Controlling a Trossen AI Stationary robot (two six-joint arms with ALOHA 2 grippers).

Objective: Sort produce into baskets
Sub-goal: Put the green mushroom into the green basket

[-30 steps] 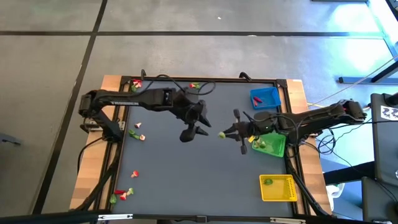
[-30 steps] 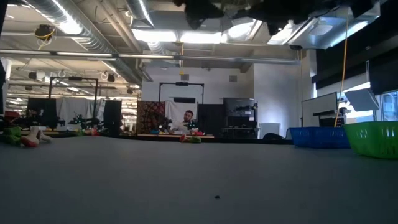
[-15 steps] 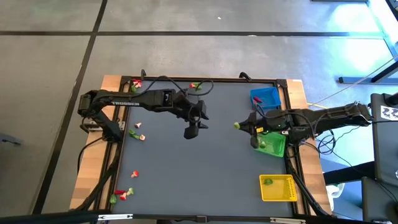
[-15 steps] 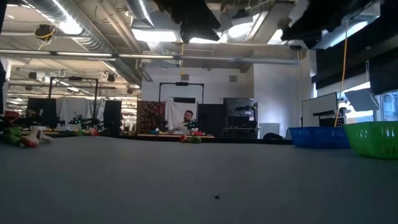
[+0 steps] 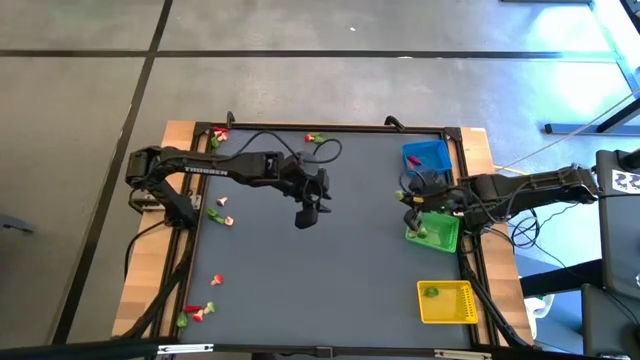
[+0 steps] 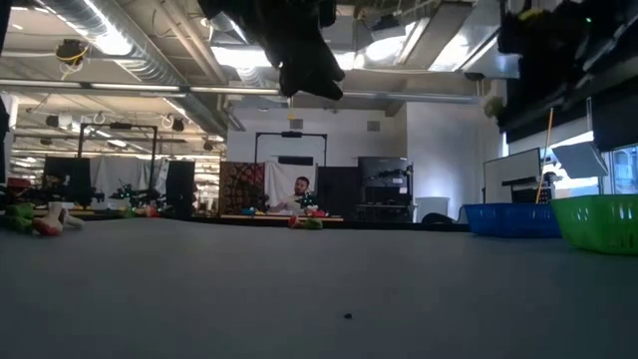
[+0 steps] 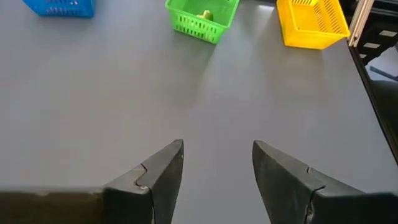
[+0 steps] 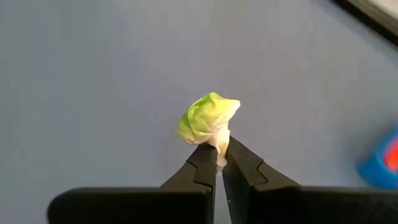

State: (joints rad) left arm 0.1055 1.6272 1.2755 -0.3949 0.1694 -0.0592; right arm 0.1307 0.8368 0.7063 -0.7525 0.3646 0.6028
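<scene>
My right gripper (image 5: 409, 198) is shut on a small green leafy produce piece (image 8: 208, 117), in the air just left of the green basket's (image 5: 440, 238) far corner. The blue basket (image 5: 428, 152) stands at the far right of the table and the yellow basket (image 5: 449, 304) at the near right. My left gripper (image 5: 308, 208) hangs open over the bare middle of the table; the left wrist view shows nothing between its fingers (image 7: 163, 174). Loose red and green produce (image 5: 221, 210) lies along the table's left side. My right gripper pinches the piece's whitish stem end (image 8: 219, 144) between the very ends of its two fingers. The green leafy head (image 8: 205, 115) sticks out past the fingertips. The piece is lifted clear of the table.
Some green pieces lie in the green basket (image 7: 202, 18), one in the yellow basket (image 5: 431, 292), and a red one in the blue basket (image 5: 415, 160). More produce lies at the far edge (image 5: 315, 138), the far left corner (image 5: 218, 134) and the near left corner (image 5: 197, 312).
My right gripper has carried the green piece from the table's middle toward the right edge, up to the green basket, turning its wrist as it went. My left gripper has sunk lower over the middle of the table and rolled a little, staying open.
</scene>
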